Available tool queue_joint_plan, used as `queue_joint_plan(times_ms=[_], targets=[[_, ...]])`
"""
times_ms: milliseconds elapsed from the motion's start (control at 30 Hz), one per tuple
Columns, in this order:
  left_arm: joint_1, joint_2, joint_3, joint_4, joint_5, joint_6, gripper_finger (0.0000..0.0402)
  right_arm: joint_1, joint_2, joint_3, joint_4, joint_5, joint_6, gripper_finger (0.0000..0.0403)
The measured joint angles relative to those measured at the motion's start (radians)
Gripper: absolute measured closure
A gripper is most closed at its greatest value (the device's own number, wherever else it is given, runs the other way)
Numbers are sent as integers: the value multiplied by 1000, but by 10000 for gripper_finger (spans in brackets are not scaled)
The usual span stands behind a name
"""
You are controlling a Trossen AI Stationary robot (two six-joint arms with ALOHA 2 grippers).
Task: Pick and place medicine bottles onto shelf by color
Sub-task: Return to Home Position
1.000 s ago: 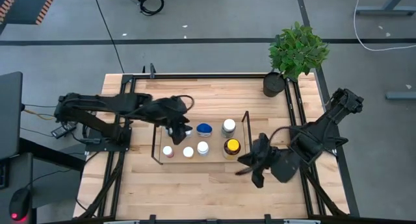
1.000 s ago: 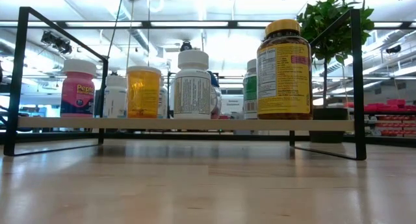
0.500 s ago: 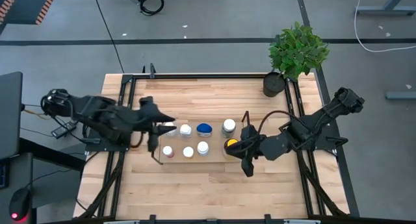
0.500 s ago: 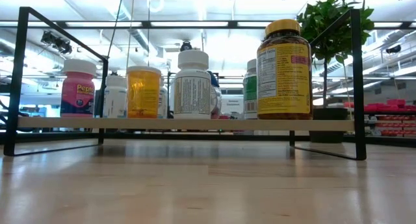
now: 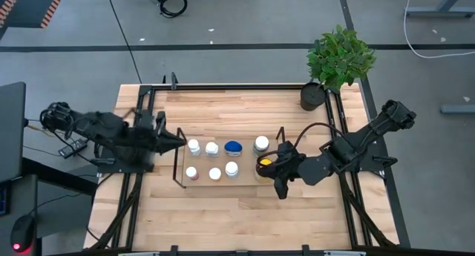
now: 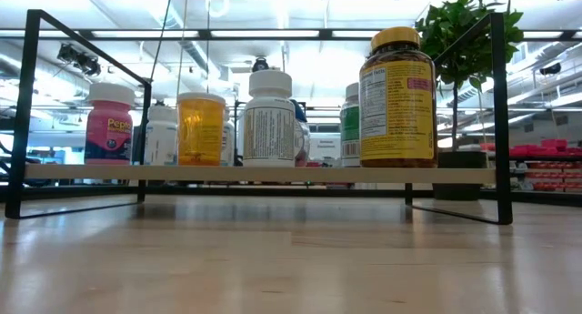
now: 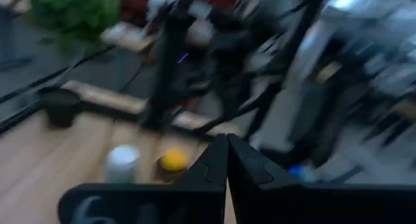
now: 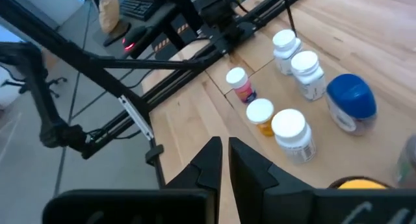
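Medicine bottles (image 5: 213,148) standing on shelf (image 6: 273,173); left claw (image 5: 180,136) beside its left end; right claw (image 5: 279,188) nearer, just beside yellow-capped bottle (image 5: 264,163); both pinched shut, holding nothing.

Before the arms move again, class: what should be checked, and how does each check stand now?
1. All bottles on the shelf: ok. Eight caps show there and none on the table.
2. Bottles upright: ok for those the low view shows.
3. Left gripper empty: ok. It is shut on nothing, left of the shelf.
4. Right gripper empty: ok. It is shut on nothing.
5. Right gripper clear of the shelf: ok. From above it lies at the shelf's right end, beside the amber bottle, but it is well above the bottles.
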Motion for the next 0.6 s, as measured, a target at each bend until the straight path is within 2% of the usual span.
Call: queue_joint_plan(times_ms=[100, 200, 433, 500, 533, 600], targets=[[0, -163, -184, 202, 27, -16, 395, 16, 0, 0, 0, 2, 31, 368], [0, -337, -326, 312, 29, -27, 397, 34, 0, 0, -4, 3, 57, 368], [0, -746, -549, 359, 11, -26, 398, 68, -30, 0, -113, 60, 156, 368], [0, -767, -578, 381, -6, -22, 396, 72, -67, 0, -135, 114, 177, 368], [0, -766, -582, 341, -4, -16, 395, 77, -88, 0, -137, 153, 177, 368], [0, -744, -576, 353, 48, -22, 397, 83, -133, 0, -139, 246, 179, 368]])
